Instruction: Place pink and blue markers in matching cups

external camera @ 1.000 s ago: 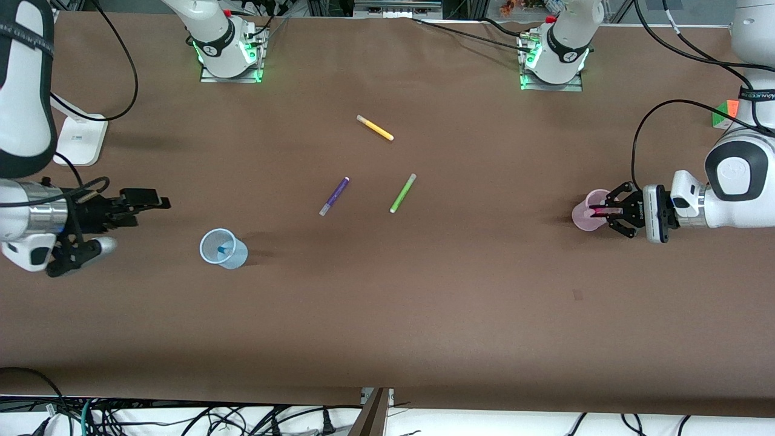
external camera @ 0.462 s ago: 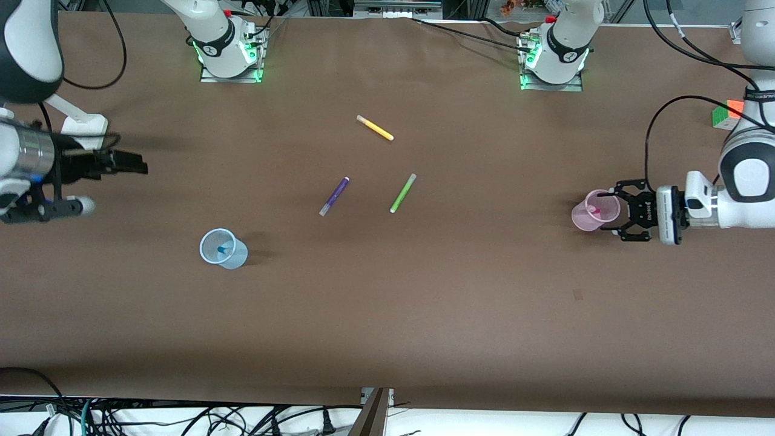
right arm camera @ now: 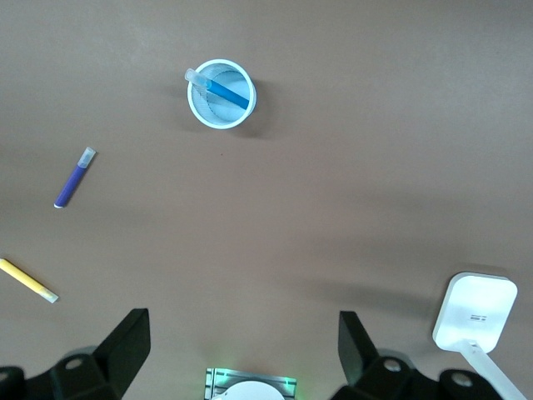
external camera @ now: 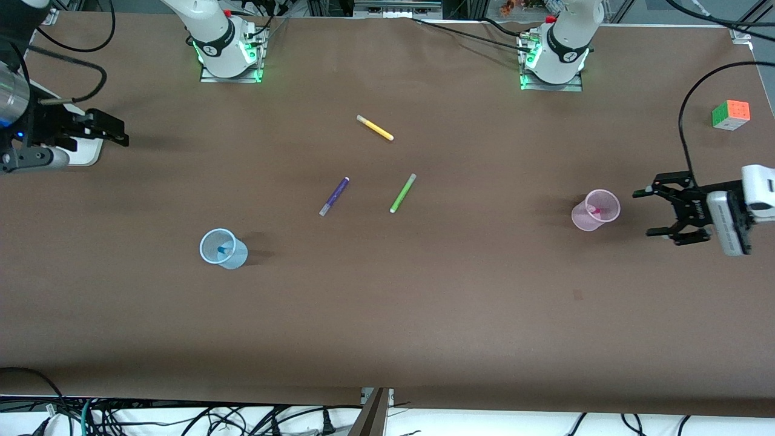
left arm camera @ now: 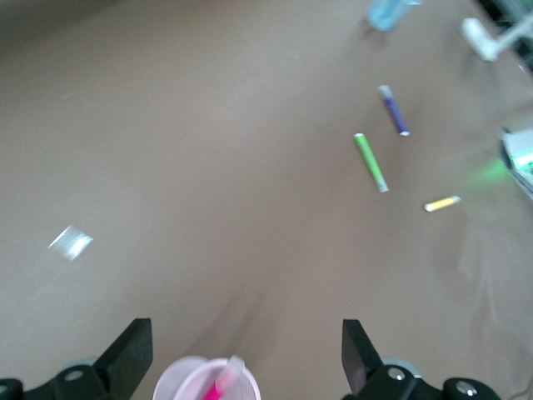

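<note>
The pale pink cup [external camera: 580, 219] stands upright toward the left arm's end of the table, with the pink marker [external camera: 596, 211] leaning inside it. My left gripper [external camera: 648, 213] is open and empty, over the table beside that cup. In the left wrist view the pink cup [left arm camera: 179, 379] and pink marker [left arm camera: 218, 385] lie between the spread fingers of the left gripper [left arm camera: 246, 358]. The pale blue cup [external camera: 236, 259] stands toward the right arm's end and holds the blue marker [external camera: 224, 248]. My right gripper [external camera: 115, 134] is open and empty, well away from it. The right wrist view shows the blue cup [right arm camera: 200, 112], the blue marker [right arm camera: 225, 90] and the right gripper [right arm camera: 241, 350].
A purple pen [external camera: 334, 196], a lime-green pen [external camera: 402, 193] and a yellow pen [external camera: 375, 128] lie loose mid-table. A colour cube [external camera: 731, 114] sits near the left arm's end. A white flat object [right arm camera: 476, 312] lies under my right gripper.
My left gripper let go of the pink marker, which now stands in the pink cup, and drew back toward the left arm's end. My right gripper moved away from the blue cup.
</note>
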Robot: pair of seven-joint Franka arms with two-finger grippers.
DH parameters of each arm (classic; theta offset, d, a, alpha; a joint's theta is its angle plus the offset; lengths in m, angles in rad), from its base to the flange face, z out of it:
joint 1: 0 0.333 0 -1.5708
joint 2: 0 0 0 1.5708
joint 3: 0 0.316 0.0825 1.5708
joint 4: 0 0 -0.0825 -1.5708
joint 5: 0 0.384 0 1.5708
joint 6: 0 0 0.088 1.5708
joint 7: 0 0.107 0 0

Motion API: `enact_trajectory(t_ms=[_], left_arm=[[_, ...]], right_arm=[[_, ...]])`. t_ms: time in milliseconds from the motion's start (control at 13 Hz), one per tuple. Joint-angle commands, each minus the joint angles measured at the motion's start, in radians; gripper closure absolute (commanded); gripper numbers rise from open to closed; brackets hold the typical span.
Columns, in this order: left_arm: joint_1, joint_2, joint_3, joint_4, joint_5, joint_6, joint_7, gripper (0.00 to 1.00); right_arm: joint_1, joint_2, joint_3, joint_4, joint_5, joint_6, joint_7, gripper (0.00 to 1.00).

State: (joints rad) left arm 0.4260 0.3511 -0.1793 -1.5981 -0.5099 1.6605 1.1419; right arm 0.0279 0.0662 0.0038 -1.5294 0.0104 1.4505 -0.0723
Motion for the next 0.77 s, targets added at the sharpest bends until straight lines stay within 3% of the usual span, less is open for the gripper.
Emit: enact_trajectory(t_ms=[0, 154, 385, 692], left_arm=[[-0.053, 0.003, 0.000, 0.154, 0.124, -0.092, -0.289, 0.00], [-0.137, 0.003, 0.000, 0.289, 0.273, -0.174, -0.539, 0.00], [-0.280, -0.017, 0.001, 0.349, 0.509, -0.260, -0.828, 0.00], [-0.426, -0.024, 0.001, 0.351, 0.580, -0.353, -1.256, 0.00]], right_arm=[[-0.005, -0.025, -0.022, -0.037, -0.018, 0.031, 0.008, 0.00], [-0.005, -0.035, -0.021, -0.038, -0.017, 0.014, 0.019, 0.00], [-0.008, -0.043, -0.019, -0.034, -0.009, -0.042, 0.025, 0.00], [-0.005, -0.009, -0.019, 0.006, -0.009, -0.041, 0.008, 0.00]])
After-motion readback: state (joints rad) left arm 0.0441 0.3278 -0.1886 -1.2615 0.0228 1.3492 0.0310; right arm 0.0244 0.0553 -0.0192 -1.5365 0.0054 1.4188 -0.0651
